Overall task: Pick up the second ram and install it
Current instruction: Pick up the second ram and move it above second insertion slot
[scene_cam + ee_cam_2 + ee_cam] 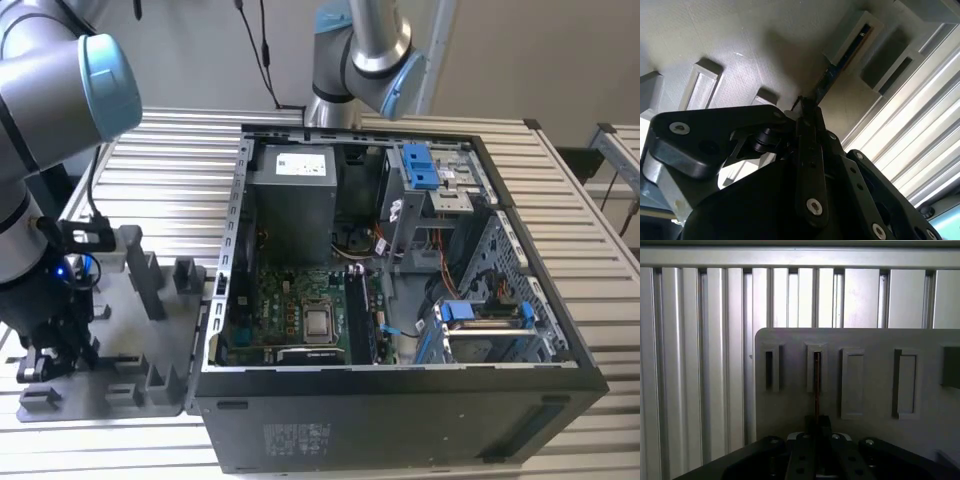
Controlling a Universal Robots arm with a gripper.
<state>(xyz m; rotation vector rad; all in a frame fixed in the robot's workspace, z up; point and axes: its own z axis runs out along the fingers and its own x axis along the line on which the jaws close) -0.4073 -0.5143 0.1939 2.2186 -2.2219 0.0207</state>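
Observation:
The second ram (pixel 817 385) is a thin dark strip seen edge-on, standing in a narrow slot block of the grey plastic tray (pixel 875 340). In the second wrist view the ram (pixel 832 70) runs from that slot down between my black fingers. My gripper (pixel 817 424) is shut on the near end of the strip, its jaws pressed together around it (pixel 808 112). In the exterior view the gripper (pixel 50 350) hangs low over the tray (pixel 150 330) at that view's left, beside the open computer case (pixel 400 390).
Inside the case lie the green motherboard (pixel 290 300), the square silver processor (pixel 320 322) and long dark memory slots (pixel 358 318) beside it. Upright blocks (pixel 140 270) rise from the tray. A second arm (pixel 360 60) stands behind the case. The table is ribbed metal (pixel 170 190).

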